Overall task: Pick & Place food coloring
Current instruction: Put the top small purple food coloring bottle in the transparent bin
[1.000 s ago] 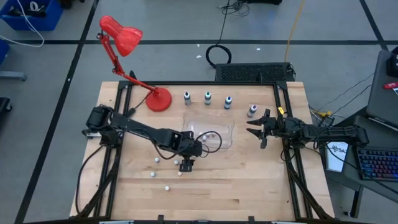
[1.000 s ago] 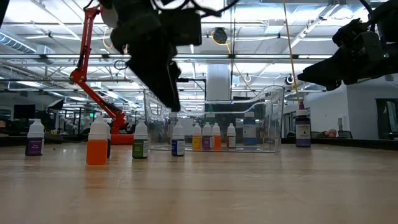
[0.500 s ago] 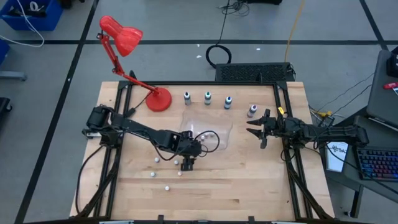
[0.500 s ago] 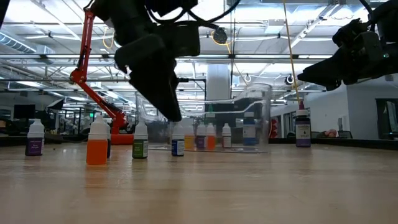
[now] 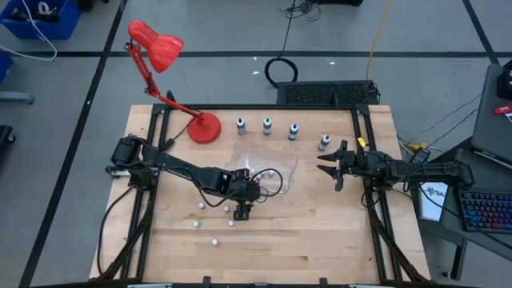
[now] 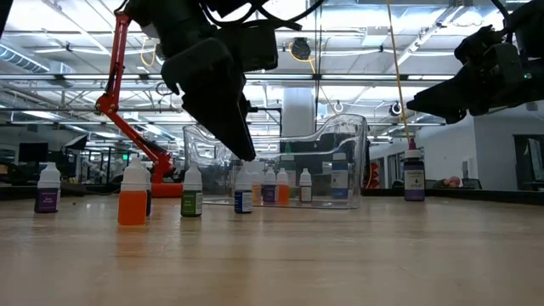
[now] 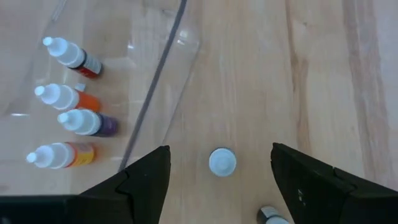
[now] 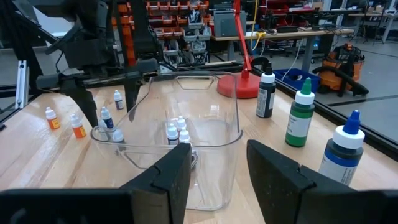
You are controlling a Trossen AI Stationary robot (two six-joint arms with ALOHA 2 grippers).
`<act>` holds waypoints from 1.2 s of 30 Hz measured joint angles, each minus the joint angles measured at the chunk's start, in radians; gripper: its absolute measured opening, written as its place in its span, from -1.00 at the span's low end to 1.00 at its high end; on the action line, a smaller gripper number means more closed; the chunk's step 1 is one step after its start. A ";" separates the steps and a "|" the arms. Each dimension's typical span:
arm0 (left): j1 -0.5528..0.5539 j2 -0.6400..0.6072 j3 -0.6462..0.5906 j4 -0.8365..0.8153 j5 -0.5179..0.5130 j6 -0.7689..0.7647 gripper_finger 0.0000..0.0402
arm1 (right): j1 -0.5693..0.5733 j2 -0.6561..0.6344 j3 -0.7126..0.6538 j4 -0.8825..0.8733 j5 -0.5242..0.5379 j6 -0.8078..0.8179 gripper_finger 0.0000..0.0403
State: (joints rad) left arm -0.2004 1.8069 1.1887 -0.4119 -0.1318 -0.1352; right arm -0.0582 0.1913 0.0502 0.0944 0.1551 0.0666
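Observation:
The food coloring is a set of small white-capped dropper bottles. Several stand in the clear container (image 5: 268,170), seen in the left wrist view as a row (image 7: 68,99). Others stand loose on the table's near half: purple (image 6: 47,189), orange (image 6: 132,197), green (image 6: 192,192) and blue (image 6: 243,192). My left gripper (image 5: 241,211) is open and points down, its fingers on either side of one loose bottle's cap (image 7: 222,162) without touching it. My right gripper (image 5: 332,166) hovers open to the right of the container. My left gripper has one finger (image 7: 146,180) close beside the clear container's wall (image 7: 155,93). I cannot tell whether it touches the wall.
Larger bottles stand in a row at the far edge: dark (image 8: 266,90), green (image 8: 301,112) and blue (image 8: 345,146), with a purple one (image 5: 324,142) near my right gripper. A red desk lamp's base (image 5: 204,128) sits at far left. The small bottles' caps (image 5: 214,241) dot the near side.
The clear container, with its bottles, has slid a little toward the table's left edge. My left gripper has dropped slightly, still open.

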 joint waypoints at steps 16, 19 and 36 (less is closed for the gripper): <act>0.022 -0.020 0.271 -0.373 0.061 -0.871 0.35 | 0.000 0.000 0.000 0.001 0.000 0.000 -0.29; 0.031 -0.010 0.264 -0.428 0.094 -0.985 0.33 | 0.000 0.000 0.000 0.000 0.000 0.000 -0.29; 0.061 0.163 0.295 -0.450 0.391 -1.056 0.29 | 0.000 0.000 0.000 0.003 0.000 0.000 -0.29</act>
State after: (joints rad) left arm -0.1394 1.9699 1.4835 -0.8618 0.2591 -1.1913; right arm -0.0582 0.1909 0.0502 0.0971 0.1551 0.0666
